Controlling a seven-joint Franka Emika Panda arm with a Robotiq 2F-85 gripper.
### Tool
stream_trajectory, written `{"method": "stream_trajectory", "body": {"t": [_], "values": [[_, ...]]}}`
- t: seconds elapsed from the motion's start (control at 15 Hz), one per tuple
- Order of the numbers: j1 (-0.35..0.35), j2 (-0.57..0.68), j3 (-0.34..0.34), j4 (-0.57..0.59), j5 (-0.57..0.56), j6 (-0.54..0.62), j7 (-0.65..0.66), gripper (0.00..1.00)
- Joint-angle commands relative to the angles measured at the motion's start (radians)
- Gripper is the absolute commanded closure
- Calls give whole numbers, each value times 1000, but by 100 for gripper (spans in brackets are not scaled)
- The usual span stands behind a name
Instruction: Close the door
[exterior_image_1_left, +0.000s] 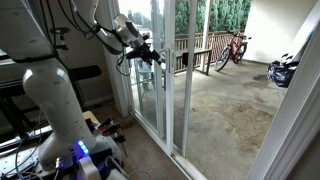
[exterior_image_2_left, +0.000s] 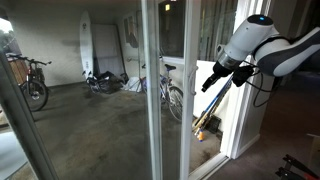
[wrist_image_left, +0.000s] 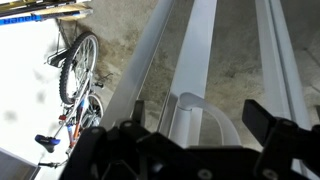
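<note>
Catches the gripper (wrist_image_left: 197, 122) at the white loop handle (wrist_image_left: 186, 100) of the door (wrist_image_left: 203, 45), fingers spread apart to either side of the loop and clamped on nothing. Places the door, a tall white-framed glass panel, upright on its track between the room and a covered patio (exterior_image_1_left: 225, 110), with its edge stile running away up the wrist view and the handle just ahead of the fingertips. Looks in both exterior views like a reach partway up the stile, close against the line of the glass; cannot tell there of any contact with the frame.

Judges the panel heavy and rigid: full-height glass in a stiff frame, likely slow to start, steady once rolling, free to slide only along the track. Rates the glass itself fragile and slick, a poor place to push. Favours the loop handle as the hold: hard, smooth, narrow and fixed to the stile, fit for a pinch across the bar or a hook behind it, with the force kept in line with the track to avoid jamming. Warns of slip on the glossy white finish with a shallow grip.

Spots bicycles (wrist_image_left: 75, 70) parked outside. Finds no legible brand, label or writing anywhere in view.
</note>
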Motion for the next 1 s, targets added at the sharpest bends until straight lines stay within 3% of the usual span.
{"method": "stream_trajectory", "body": {"t": [0.0,0.4,0.93], "values": [[-54,40,52,48,-216,3,222,0],[-37,171,87,175,-463,-107,461,0],[8,302,108,254,-518,-136,476,0]]}}
